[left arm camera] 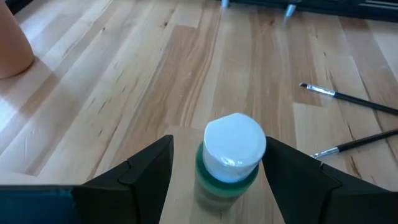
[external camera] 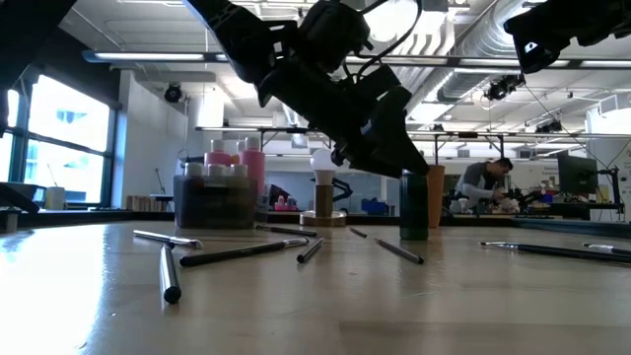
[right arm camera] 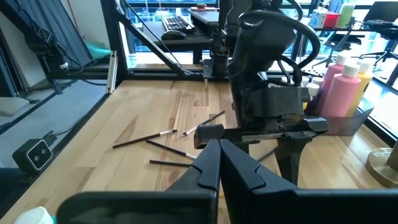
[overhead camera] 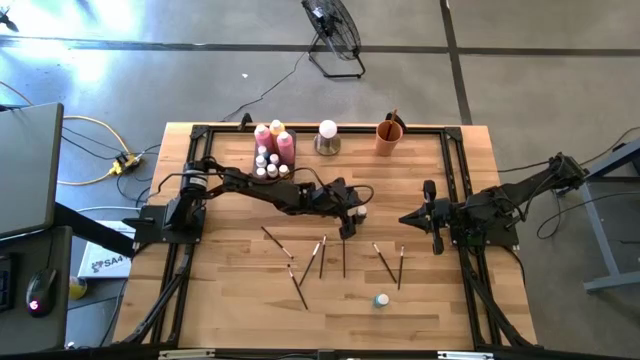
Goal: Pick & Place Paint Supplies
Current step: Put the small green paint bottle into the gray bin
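**Green bottle sits between open left fingers**

Fingers of the left gripper (left arm camera: 231,180) stand apart on either side of a small green bottle (left arm camera: 229,163), its white cap up and level with them. The bottle stands upright on the table (overhead camera: 230,300), so this looks like a grasp about to close or a release just made; I cannot tell which. It is near the middle, well apart from the tray (overhead camera: 272,168) of pink and yellow bottles at the back edge. Brushes (overhead camera: 322,256) lie scattered on the near side of that tray, and a second small bottle (overhead camera: 381,299) lies beyond them. Open wood runs between bottle and tray. The right gripper (right arm camera: 219,163) waits closed and empty at the right side.
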`<state>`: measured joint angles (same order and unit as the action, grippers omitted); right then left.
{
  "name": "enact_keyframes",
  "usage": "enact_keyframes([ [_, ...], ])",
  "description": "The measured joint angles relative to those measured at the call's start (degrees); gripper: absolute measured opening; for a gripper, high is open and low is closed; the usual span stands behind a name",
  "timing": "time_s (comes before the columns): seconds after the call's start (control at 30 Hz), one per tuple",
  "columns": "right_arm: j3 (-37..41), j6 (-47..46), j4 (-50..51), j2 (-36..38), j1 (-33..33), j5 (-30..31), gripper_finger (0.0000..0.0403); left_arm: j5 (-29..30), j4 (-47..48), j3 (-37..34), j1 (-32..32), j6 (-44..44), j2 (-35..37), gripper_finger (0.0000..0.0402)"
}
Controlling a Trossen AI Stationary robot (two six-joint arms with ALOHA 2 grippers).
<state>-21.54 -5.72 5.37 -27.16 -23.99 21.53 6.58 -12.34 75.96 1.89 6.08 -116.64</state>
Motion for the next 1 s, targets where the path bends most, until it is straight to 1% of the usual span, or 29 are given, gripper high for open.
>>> enact_keyframes([
  [0.4,0.0,0.0,0.0,0.0,0.0,0.0,0.0002,0.1,-0.8,0.0,0.0,0.0,0.0,0.0237],
  [0.5,0.0,0.0,0.0,0.0,0.0,0.0,0.0002,0.1,-0.8,0.0,0.0,0.0,0.0,0.0220],
  [0.73,0.0,0.0,0.1,0.0,0.0,0.0,0.0002,0.1,-1.4,0.0,0.0,0.0,0.0,0.0162],
  [1.0,0.0,0.0,0.9,0.0,0.0,0.0,0.0002,0.1,-1.6,-0.1,0.0,0.0,0.1,0.0132],
])
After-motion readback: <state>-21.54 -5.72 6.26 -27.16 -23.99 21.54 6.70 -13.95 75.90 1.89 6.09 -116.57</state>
